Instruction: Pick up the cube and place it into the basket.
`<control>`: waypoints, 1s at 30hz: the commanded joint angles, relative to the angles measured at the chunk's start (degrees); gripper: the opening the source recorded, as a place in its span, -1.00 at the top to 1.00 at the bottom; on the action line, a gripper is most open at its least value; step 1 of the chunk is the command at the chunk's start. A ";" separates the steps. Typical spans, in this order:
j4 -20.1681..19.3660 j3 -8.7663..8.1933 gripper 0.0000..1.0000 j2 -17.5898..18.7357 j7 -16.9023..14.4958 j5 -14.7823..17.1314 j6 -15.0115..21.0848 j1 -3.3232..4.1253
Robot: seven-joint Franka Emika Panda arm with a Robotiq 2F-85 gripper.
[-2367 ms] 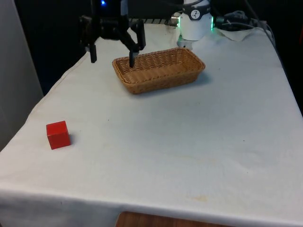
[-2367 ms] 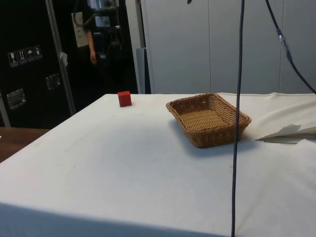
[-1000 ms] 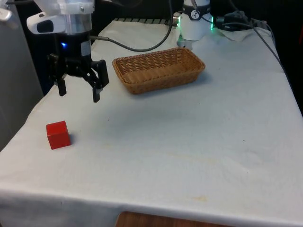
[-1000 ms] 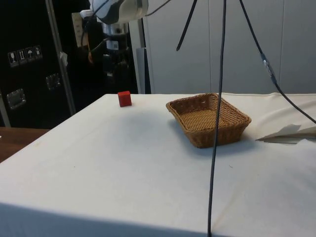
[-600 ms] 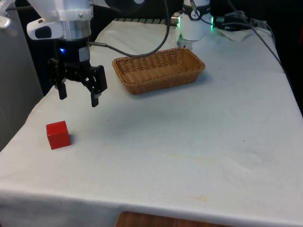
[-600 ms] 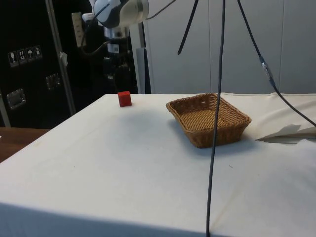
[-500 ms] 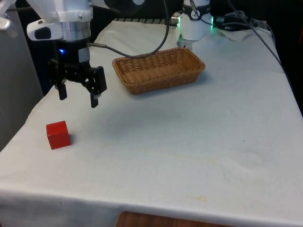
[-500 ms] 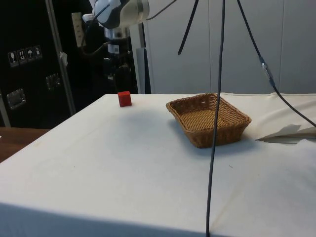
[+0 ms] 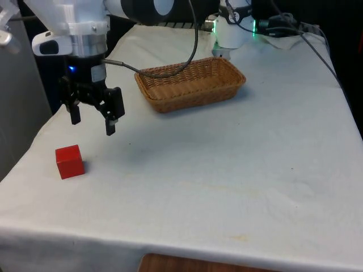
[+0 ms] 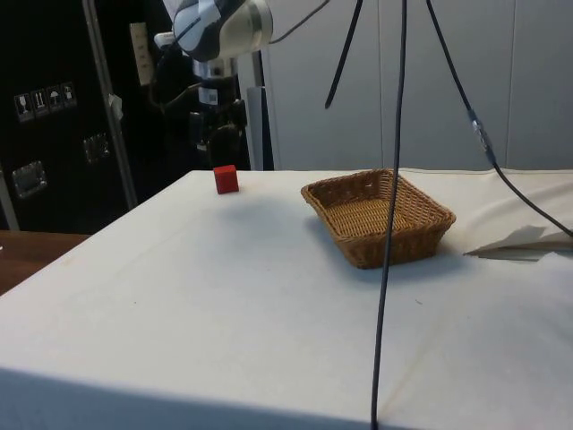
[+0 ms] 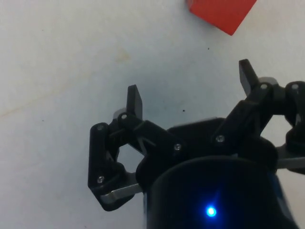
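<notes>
Front view puts the small red cube [image 9: 70,161] on the white-clothed worktop [image 9: 227,170], near the edge at the front view's left and well apart from the brown woven wicker basket [image 9: 190,84], which sits nearer the far end. The black two-finger end effector [image 9: 91,124] hangs in the air with its fingers spread wide and nothing between them, above the cloth and a little toward the basket side of the cube. In the wrist view the red cube [image 11: 220,14] lies beyond the fingertips, not between them.

By my reading, nothing of the task is done yet: the cube is untouched and the basket [image 10: 378,218] is empty. Left to do are lining up over the cube, descending, closing on it, lifting, carrying it across and releasing it in the basket.

Room looks generous. The cloth between cube and basket is bare, so the carry has a free path. The one tight spot is the cube's nearness to the worktop edge, where a nudge could push it off.
</notes>
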 commanded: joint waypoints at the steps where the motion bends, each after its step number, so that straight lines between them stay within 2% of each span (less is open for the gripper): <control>1: 0.63 0.17 -1.00 0.57 0.46 0.46 0.11 -0.34; 7: 1.26 0.00 -1.00 1.72 1.72 1.72 0.69 -0.52; 8: 0.69 -0.23 -1.00 1.26 1.49 1.43 0.69 -0.23; 9: 1.26 -0.06 -1.00 1.83 1.89 1.89 0.80 -0.52; 16: 1.72 -0.40 -1.00 2.86 3.44 3.04 1.38 -0.63; 17: 1.09 -0.57 -1.00 2.41 3.09 2.69 1.49 -0.29; 18: 2.01 -0.57 -1.00 3.04 3.50 3.15 1.26 -0.69; 26: 4.76 -1.38 -1.00 4.98 3.78 4.70 0.92 -1.20; 27: 3.72 -1.66 -1.00 4.41 3.55 4.47 1.49 -0.74; 28: 5.10 -1.49 -1.00 5.21 3.84 4.93 0.92 -1.26; 30: 6.19 -1.83 -1.00 6.13 3.84 5.73 1.03 -1.49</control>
